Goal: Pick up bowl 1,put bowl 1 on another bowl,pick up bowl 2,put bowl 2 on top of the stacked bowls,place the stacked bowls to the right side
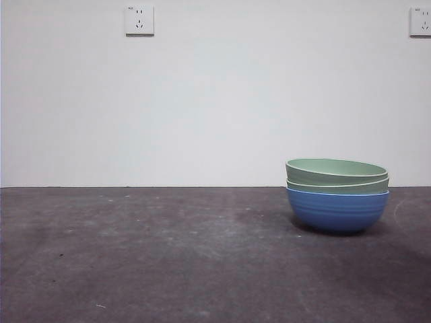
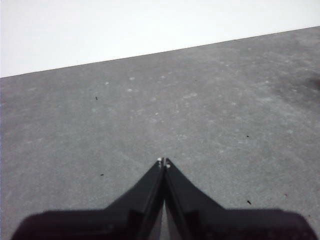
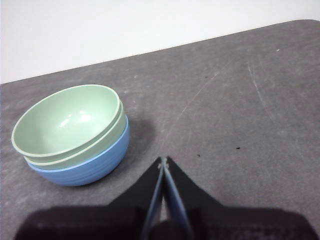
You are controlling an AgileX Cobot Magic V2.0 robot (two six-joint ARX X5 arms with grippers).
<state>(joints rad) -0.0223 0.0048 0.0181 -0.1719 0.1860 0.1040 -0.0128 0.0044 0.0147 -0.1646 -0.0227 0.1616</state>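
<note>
Only the stacked bowls (image 1: pixel 337 195) block the table (image 1: pixel 135 256) (right side); elsewhere seemingly open.

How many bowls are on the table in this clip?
3, all nested in one stack on the right: blue bowl at the bottom, two pale green bowls inside it. No others visible.

We see a dark grey table (image 1: pixel 168 256) stretching across the whole lower part of the front view, its surface matt, mottled with paler scuffs and dotted with small specks. Faint curved scratches cross it in the right wrist view (image 3: pixel 260 90). Behind it rises a plain white wall (image 1: pixel 202 108). High on that wall we find a white power socket (image 1: pixel 139 19) left of centre, and a second socket (image 1: pixel 421 21) cut by the right edge of the front view.
</note>
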